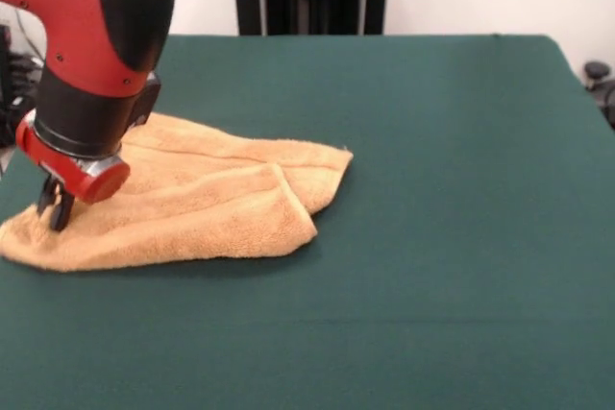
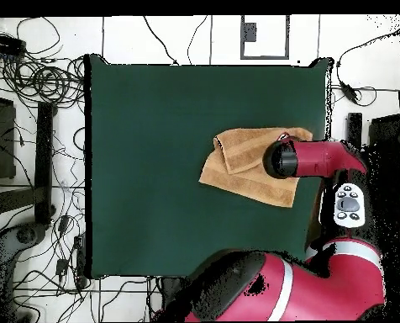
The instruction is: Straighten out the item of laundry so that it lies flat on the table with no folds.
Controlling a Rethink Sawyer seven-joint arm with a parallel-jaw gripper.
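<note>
The item of laundry [image 1: 207,204], a golden-tan terry towel, lies on the dark green table [image 1: 442,189] at its left side, with its right end folded over into a double layer. My gripper [image 1: 55,208] is down on the towel's left corner, its dark fingers close together and pinched into the cloth. In the overhead view the towel [image 2: 241,168] lies near the table's right edge, folded at its left end. There the arm's round wrist [image 2: 281,160] covers part of the towel and hides the gripper.
The table's left edge is very near the gripped corner in the front view. The red arm [image 2: 321,158] reaches in over the table's right edge in the overhead view. A grey controller [image 2: 349,203] and cables lie off the table.
</note>
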